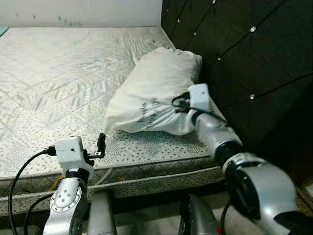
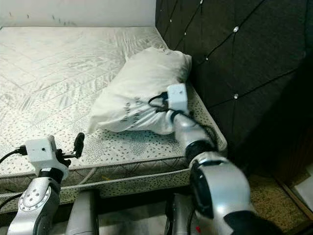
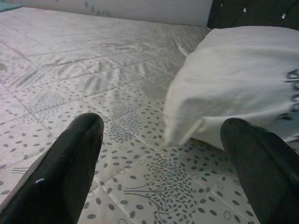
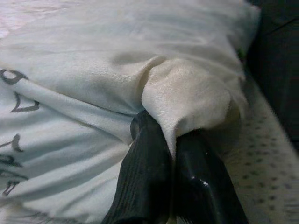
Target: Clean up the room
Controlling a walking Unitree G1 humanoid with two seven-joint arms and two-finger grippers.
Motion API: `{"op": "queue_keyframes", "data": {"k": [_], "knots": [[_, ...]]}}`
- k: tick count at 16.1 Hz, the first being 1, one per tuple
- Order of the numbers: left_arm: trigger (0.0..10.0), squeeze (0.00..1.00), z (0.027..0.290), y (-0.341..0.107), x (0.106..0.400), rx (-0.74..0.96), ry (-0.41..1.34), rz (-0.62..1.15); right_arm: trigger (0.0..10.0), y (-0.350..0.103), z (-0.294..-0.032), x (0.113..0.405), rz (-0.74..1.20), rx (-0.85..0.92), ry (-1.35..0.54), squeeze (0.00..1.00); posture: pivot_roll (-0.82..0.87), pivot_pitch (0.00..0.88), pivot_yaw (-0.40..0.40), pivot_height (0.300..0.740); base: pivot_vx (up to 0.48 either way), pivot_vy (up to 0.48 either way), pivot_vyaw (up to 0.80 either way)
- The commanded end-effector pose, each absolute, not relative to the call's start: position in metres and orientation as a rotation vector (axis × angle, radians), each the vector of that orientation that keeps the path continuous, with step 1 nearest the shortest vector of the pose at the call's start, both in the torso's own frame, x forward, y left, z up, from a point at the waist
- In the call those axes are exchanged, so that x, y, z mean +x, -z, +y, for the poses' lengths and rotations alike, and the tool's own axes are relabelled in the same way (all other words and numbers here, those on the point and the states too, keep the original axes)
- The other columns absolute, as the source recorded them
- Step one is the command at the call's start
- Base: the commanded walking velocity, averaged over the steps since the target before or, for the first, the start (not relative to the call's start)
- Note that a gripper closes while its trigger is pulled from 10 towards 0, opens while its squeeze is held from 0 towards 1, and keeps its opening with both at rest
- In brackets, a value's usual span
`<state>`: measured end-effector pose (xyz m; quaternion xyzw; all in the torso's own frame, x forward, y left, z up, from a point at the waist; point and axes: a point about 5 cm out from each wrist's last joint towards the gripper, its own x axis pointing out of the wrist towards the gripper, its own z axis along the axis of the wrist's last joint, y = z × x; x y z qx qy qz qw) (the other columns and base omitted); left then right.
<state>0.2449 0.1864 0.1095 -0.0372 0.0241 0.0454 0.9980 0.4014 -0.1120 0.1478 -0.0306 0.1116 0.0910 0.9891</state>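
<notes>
Mattress (image 1: 63, 73) bare and quilted, running from the near edge to the far wall, with a teal cloth at its far left corner. Near left: left gripper (image 1: 100, 147) hovering just over the near edge of the bed, fingers (image 3: 70, 163) spread wide and holding nothing, aimed toward the near left corner of the pillow (image 1: 151, 90). Further right: white pillow with dark lettering, lying slantwise on the right side of the mattress, its far end close against the dark tufted headboard (image 1: 254, 54). At its near right corner: right gripper (image 4: 170, 163), fingers pinched together on a fold of the pillowcase, cloth bunched between the pads. Step in hand, by judgement: tidying the bed, specifically taking hold of the pillow to straighten or reposition it; grip made, pillow not yet squared to the headboard. Next move likely calls for a slow pull or lift by the pinched corner, kept gentle so the thin fold does not slip out. Probably also calls for bringing the open left gripper onto the near left corner, so as to carry the soft, sagging bulk evenly rather than drag it by one end.
</notes>
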Motion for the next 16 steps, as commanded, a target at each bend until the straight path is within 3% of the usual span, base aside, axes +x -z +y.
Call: {"op": "queue_keyframes", "data": {"k": [1, 9, 16], "knots": [[10.0, 0.00, 0.187, -0.113, 0.247, -0.059, -0.091, 0.034, 0.0, -0.184, -0.123, 0.413, 0.097, -0.079, -0.130, 0.00, 0.10, 0.000, -0.095, 0.532, 0.000, 0.000, 0.00], [10.0, 0.00, 0.189, -0.113, 0.246, -0.048, -0.103, 0.038, 0.0, -0.214, -0.194, 0.417, 0.046, -0.173, 0.059, 0.00, 0.09, 0.000, -0.085, 0.532, 0.000, 0.000, 0.00], [10.0, 0.00, 0.189, -0.113, 0.246, -0.047, -0.102, 0.038, 0.0, -0.215, -0.199, 0.417, 0.045, -0.179, 0.071, 0.00, 0.09, 0.000, -0.085, 0.532, 0.000, 0.000, 0.00]]}}
